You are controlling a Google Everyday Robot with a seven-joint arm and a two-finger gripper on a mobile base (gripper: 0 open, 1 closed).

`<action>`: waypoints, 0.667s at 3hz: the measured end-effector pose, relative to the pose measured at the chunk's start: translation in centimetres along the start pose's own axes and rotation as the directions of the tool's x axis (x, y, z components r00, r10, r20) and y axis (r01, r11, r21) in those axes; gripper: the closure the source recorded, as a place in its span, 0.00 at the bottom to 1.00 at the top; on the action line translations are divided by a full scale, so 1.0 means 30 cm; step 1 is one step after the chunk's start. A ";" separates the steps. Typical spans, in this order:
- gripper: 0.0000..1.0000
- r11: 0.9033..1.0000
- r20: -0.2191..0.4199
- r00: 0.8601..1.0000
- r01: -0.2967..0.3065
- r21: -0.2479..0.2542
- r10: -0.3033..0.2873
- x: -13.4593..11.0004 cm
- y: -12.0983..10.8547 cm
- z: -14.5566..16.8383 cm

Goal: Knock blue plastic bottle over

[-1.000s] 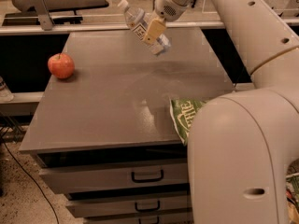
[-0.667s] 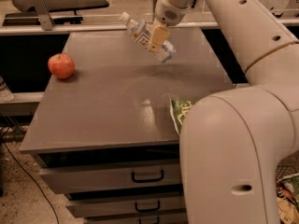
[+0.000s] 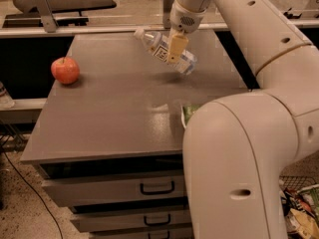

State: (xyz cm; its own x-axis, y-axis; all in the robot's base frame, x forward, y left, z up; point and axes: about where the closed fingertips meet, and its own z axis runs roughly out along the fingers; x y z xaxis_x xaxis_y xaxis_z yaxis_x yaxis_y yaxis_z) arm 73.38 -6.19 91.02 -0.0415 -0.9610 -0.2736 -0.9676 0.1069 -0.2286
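The blue plastic bottle (image 3: pixel 160 48) is a clear bottle with a white cap and a white label. It leans steeply over the far middle of the grey table top (image 3: pixel 114 108), cap up and to the left, base down and to the right near the surface. My gripper (image 3: pixel 176 48) comes down from above and lies across the bottle's middle, touching its label. Its tan tip covers part of the label.
A red apple (image 3: pixel 65 69) sits at the table's left edge. A green packet (image 3: pixel 188 112) lies near the front right, partly hidden by my arm (image 3: pixel 239 173). Drawers (image 3: pixel 119 189) are below the top. A rail (image 3: pixel 84 30) runs behind. Clutter (image 3: pixel 299 208) lies on the floor at the right.
My gripper and the tilted bottle have moved together down and a little to the right, toward the table top. The apple and the packet have not moved.
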 end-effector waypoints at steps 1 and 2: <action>0.38 0.999 -0.002 1.000 0.011 -0.035 -0.011 0.006 0.017 0.033; 0.15 0.998 0.007 1.000 0.016 -0.065 -0.016 0.006 0.035 0.066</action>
State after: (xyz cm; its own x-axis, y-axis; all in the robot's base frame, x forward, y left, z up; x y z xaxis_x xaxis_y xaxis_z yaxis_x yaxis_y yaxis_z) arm 72.84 -5.75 88.89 -0.0248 -0.9607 -0.2764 -0.9823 0.0748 -0.1718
